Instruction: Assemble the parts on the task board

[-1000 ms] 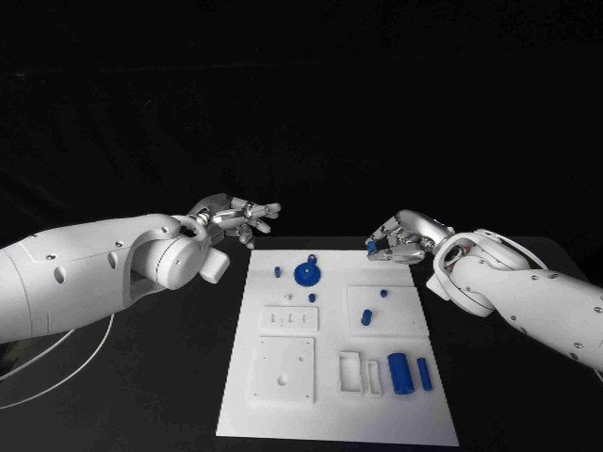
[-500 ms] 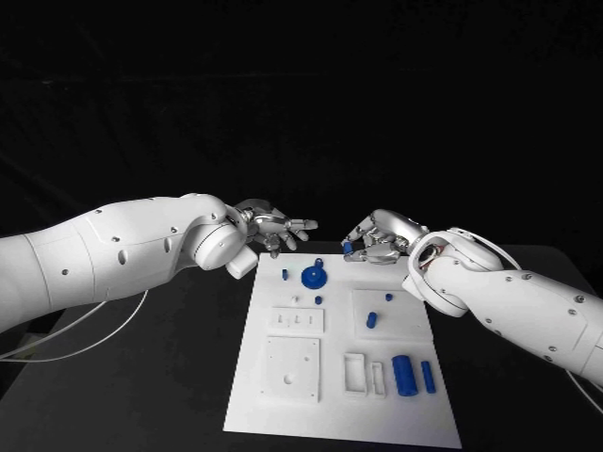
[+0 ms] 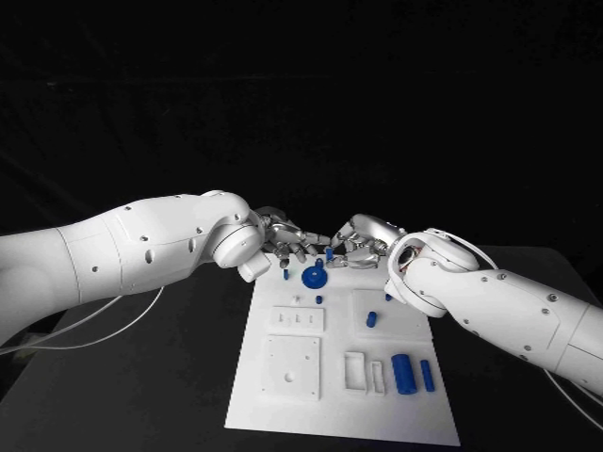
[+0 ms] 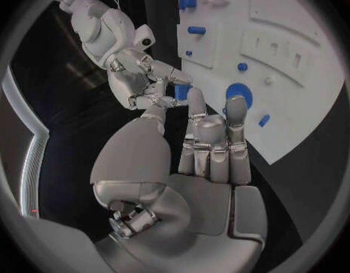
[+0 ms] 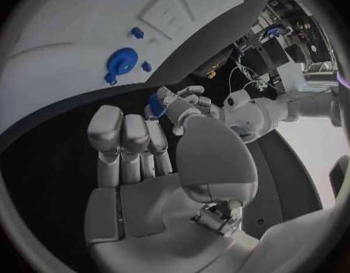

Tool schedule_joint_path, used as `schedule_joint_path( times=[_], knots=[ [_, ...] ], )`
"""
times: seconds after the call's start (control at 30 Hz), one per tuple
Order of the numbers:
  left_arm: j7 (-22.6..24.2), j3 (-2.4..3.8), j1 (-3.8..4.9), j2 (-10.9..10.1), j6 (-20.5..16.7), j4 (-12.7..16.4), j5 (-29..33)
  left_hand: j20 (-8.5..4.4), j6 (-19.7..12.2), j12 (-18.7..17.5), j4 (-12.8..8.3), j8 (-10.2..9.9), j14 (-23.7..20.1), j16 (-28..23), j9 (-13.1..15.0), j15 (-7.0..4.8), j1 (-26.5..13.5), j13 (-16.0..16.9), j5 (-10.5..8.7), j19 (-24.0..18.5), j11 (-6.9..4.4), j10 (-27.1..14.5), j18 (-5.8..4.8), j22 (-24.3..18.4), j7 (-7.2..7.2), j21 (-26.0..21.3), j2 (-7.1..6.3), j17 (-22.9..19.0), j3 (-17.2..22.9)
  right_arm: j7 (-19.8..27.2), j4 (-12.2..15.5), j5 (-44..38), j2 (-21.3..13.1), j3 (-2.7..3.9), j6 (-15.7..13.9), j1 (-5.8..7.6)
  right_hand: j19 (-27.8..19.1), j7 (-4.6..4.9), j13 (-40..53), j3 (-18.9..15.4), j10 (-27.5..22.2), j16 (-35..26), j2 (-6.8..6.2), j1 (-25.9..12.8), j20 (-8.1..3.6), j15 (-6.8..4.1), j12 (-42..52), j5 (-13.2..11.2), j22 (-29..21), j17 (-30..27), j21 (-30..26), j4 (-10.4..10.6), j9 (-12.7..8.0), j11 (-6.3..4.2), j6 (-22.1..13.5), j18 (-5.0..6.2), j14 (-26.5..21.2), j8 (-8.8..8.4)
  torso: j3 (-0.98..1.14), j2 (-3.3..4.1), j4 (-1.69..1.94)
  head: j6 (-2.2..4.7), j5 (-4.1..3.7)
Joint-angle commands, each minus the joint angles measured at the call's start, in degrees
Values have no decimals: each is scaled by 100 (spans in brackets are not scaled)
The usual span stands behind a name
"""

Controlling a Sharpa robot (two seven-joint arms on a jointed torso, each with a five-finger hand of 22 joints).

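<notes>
Right robot hand pinches blue part — beside left robot hand.

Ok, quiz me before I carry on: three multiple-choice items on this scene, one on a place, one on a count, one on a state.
1. Where on the task board is the round blue part? A far end; B near end; C middle.
2. How many blue parts lie side by side at the board's near right corner? A one; B two; C four.
3. The small blue part is: A lying on the board; B up where the left hand and right hand meet; C on the black table.
Answers: 1 A, it sits close under both hands. 2 B, a thick one beside a thin one. 3 B, both hands' fingers meet at it, clear of the board.
</notes>
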Motion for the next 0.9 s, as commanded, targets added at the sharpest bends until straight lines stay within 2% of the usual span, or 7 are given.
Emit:
schedule_joint_path(
  times=[0.03,0.13,0.2,0.37,0.9],
  knots=[
    [-195,2,-10,39,150,6,2,0,-59,-28,31,-15,-47,27,5,-11,9,10,-26,55,-43,185,-4,105,2,-73,-60,-14,-2,-116,-3,-103,40,-15,298,10,332,-20,4,-26,6,-32,7,-31,-37,-23,34,31,54,6,-38,-2,201,-8,10,13,7,41,0,9,1,5,-13],
    [-204,1,-14,57,158,13,14,0,-61,-28,32,-16,-49,27,4,-11,8,11,-28,54,-42,185,-4,109,2,-79,-61,-14,-3,-136,-5,-119,68,-31,337,14,332,-22,5,-46,2,-30,21,-28,-39,-25,33,39,51,11,-41,-6,211,-10,17,12,9,40,-1,10,1,2,-20],
    [-217,2,-16,68,165,18,4,-2,-58,-21,24,-23,-51,47,-12,-14,12,21,-43,117,-45,186,-13,381,2,-269,-63,-11,-8,-147,-4,-127,84,-38,353,15,332,-23,5,-48,2,-30,23,-27,-39,-26,33,40,51,12,-41,-7,212,-10,17,12,9,40,-1,11,3,2,-26],
    [-296,2,-18,100,199,18,-101,-3,-50,-17,-4,-14,-47,63,-8,-13,23,23,-57,134,-46,188,-15,451,-1,-316,-62,4,-11,-164,11,-144,109,-48,363,18,332,-24,3,-54,-1,-33,27,-28,-39,-26,30,53,51,11,-41,-8,217,-11,22,11,8,42,2,11,4,-9,-31],
    [-530,2,-47,150,454,5,-353,-13,35,34,-295,-13,-32,182,59,-25,106,49,0,210,-61,198,-39,826,-28,-561,120,127,-39,-209,41,-179,143,-52,426,20,331,-32,-9,-88,-12,-52,31,-35,-43,-30,14,52,44,5,-53,-8,237,-15,36,9,7,42,1,16,0,-31,-54]
  ],
)
